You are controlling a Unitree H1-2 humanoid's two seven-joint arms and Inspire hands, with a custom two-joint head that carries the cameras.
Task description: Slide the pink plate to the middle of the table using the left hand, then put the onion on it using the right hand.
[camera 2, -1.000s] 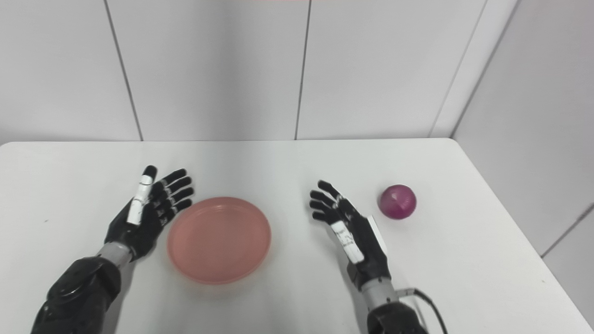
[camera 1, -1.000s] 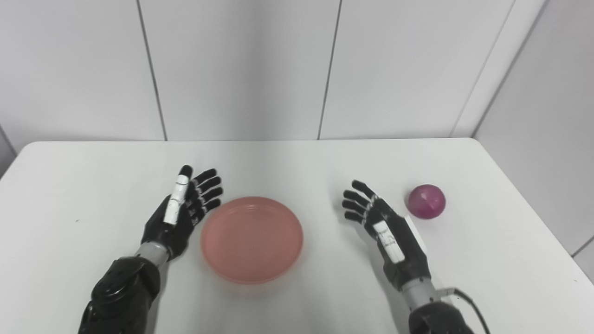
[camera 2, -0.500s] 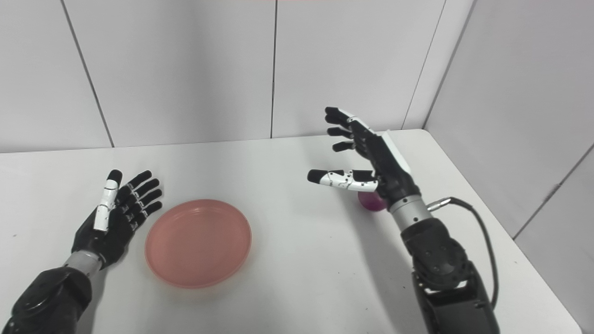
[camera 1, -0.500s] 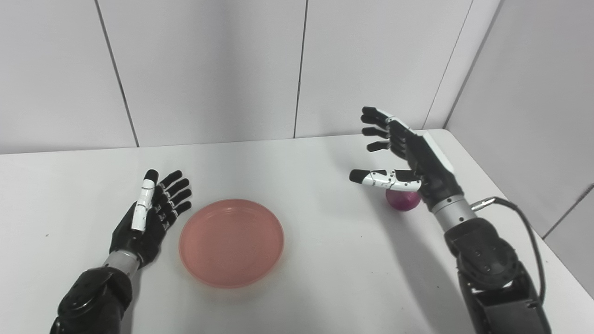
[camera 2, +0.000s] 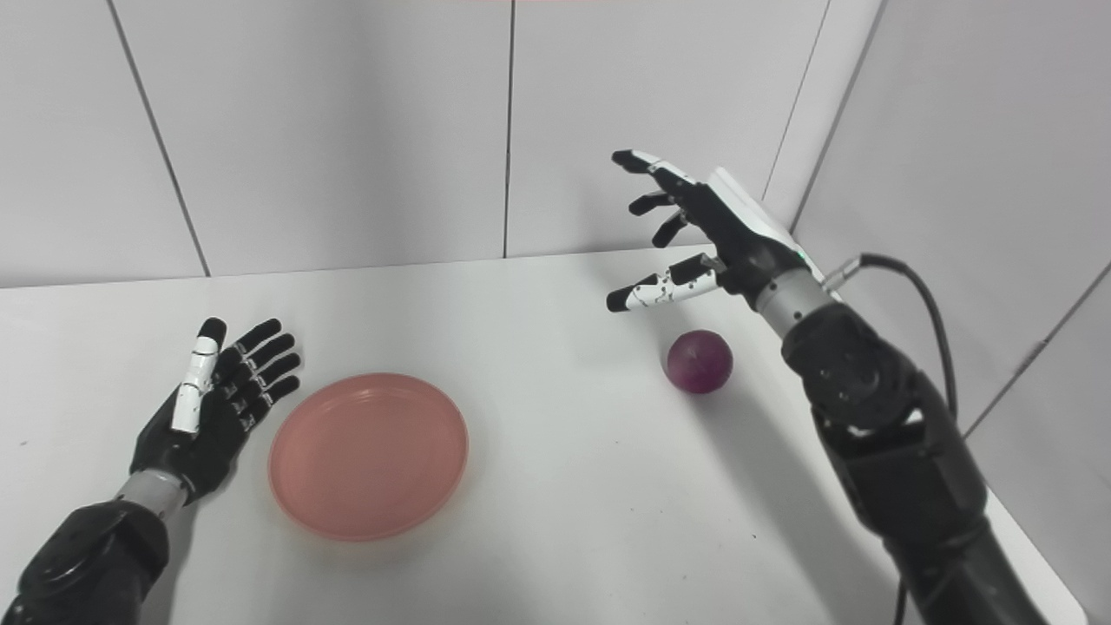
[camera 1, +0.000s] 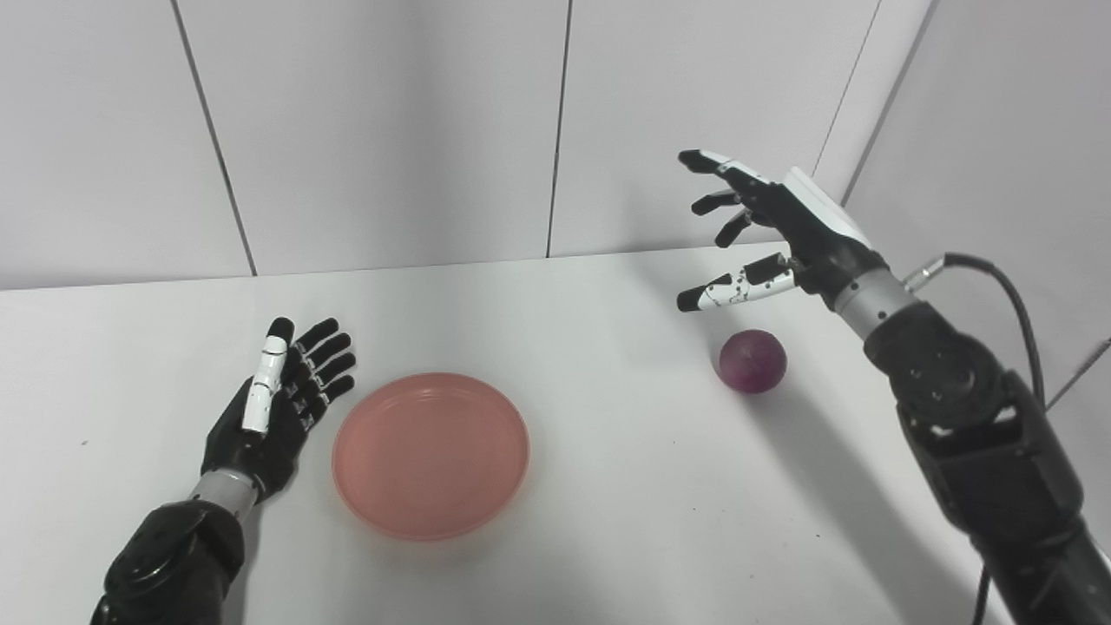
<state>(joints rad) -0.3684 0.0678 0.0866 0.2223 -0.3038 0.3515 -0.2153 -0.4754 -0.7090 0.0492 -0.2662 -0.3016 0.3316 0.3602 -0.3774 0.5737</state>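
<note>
Pink plate [camera 1: 431,454] lies flat on the table [camera 1: 608,538], just beside your left hand [camera 1: 273,408] on its inner side; that hand rests palm-up with fingers spread, released and holding nothing, its fingertips near the plate's rim but apart from it; judging by where the plate sits, roughly central though a shade toward the left hand, the slide looks done or nearly so. Farther out, the onion [camera 1: 752,360] sits on the table, well apart from the plate and below and a little nearer than your right hand [camera 1: 781,230]; that hand hangs in the air above it, fingers splayed and thumb stretched toward the plate side, empty and not touching the onion; so the second half is all still ahead of you: lower, grasp, carry across, set down. How high the right hand stands over the onion is hard to tell from either eye. The right eye view shows more of the table's right edge and the wall beyond the right arm; the left eye view crops that arm at the frame's edge, yet gives more table beyond your left hand.
</note>
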